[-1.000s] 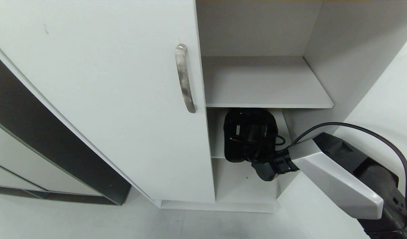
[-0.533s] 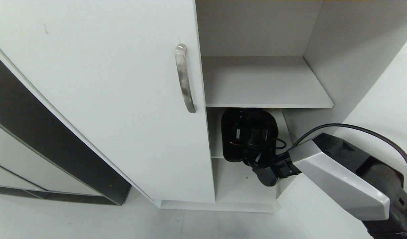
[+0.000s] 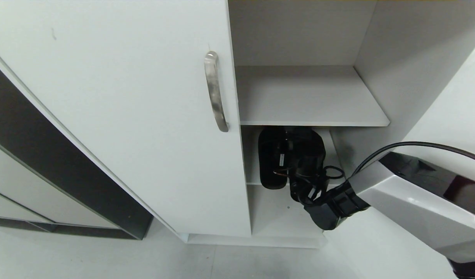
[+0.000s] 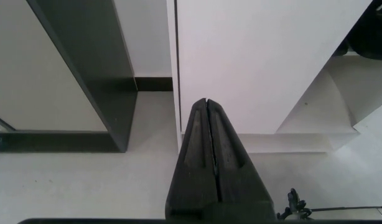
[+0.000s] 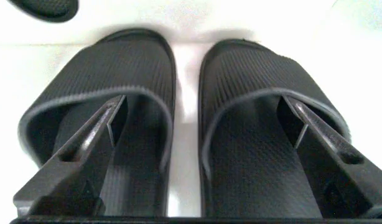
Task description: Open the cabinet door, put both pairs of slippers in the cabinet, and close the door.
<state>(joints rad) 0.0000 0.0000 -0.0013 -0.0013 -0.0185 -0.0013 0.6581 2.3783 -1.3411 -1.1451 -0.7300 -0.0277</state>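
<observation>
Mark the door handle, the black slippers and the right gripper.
door handle (image 3: 216, 91): head view, middle of the metal bar.
black slippers (image 5: 256, 71): right wrist view, ribbed strap of one slipper.
right gripper (image 5: 203, 99): right wrist view, midway between its spread fingertips.

Slippers (image 5: 116, 74) ribbed matt black rubber; cabinet door (image 3: 125, 97) smooth matt white; handle (image 3: 216, 91) brushed metal

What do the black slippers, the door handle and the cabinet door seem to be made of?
Black slippers: probably soft rubber or foam, matte, with a fine ribbed texture on the straps.
Door handle: metal, brushed with a slight shine; it shows bright highlights.
Cabinet door: likely laminated board, smooth matte white; the core is not visible.
</observation>
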